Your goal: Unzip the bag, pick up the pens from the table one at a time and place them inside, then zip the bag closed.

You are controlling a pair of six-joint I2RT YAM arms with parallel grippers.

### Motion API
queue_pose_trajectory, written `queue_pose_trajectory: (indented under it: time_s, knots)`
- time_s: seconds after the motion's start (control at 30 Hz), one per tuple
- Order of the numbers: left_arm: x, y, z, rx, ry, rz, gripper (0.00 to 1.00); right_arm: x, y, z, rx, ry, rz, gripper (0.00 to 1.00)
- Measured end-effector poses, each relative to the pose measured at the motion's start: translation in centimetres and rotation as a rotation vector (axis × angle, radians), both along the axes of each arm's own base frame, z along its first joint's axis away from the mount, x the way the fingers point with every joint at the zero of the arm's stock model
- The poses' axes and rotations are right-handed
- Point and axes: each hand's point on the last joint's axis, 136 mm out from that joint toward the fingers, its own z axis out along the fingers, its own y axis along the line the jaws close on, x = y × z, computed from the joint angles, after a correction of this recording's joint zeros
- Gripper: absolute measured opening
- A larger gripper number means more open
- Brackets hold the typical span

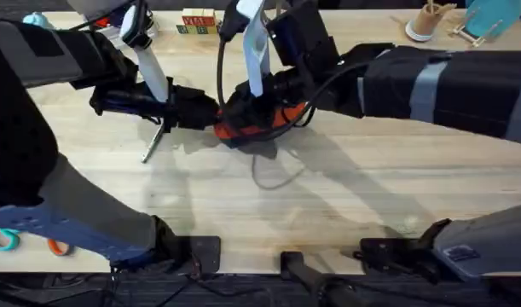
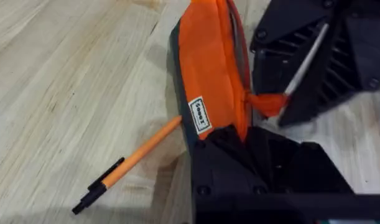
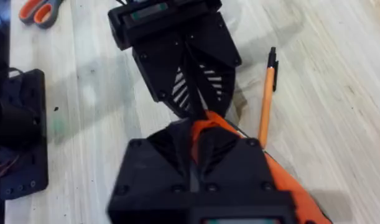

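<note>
Item: bag (image 2: 208, 74), orange pouch with dark underside, with both our grippers at one end, its long axis running from there away from the left gripper and beneath the right one.

Left gripper (image 2: 230, 140): we read it as clamped on the near end of the bag, the fabric disappearing between black fingers.

Right gripper (image 2: 283, 102): pinched narrow on an orange tab at the zipper line, which we take to be the pull. In its own wrist view the right gripper (image 3: 199, 130) sits end to end with the left, the tab between them.

Orange pen (image 2: 130, 163): on the table, touching or tucked under the bag's edge beside the left gripper, dark end pointing away from the bag.

Judgement: the zipper runs along the bag's long axis, so we expect the pull to travel away from the left gripper's anchored end.
</note>
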Motion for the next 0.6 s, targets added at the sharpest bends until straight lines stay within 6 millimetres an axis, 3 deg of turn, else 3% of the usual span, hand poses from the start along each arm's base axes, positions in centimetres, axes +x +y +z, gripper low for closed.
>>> queue_pose_trajectory:
  time_s: [0.1,0.23,0.3,0.6]
  knots:
    - [-0.02,-0.07,0.00,0.000,0.000,-0.002,0.042,-0.36,0.50,0.38,0.017,0.000,0.017,0.391]
    - [-0.01,-0.07,0.01,0.000,0.000,-0.002,0.042,-0.75,0.97,0.81,0.030,-0.002,0.037,0.954]
    - [-0.02,-0.07,0.01,0.000,0.000,-0.002,0.042,-0.75,1.00,0.87,0.031,-0.004,0.039,0.993]
    - [-0.02,-0.07,0.01,0.000,0.000,-0.002,0.042,-0.74,1.01,0.88,0.031,-0.004,0.038,0.997]
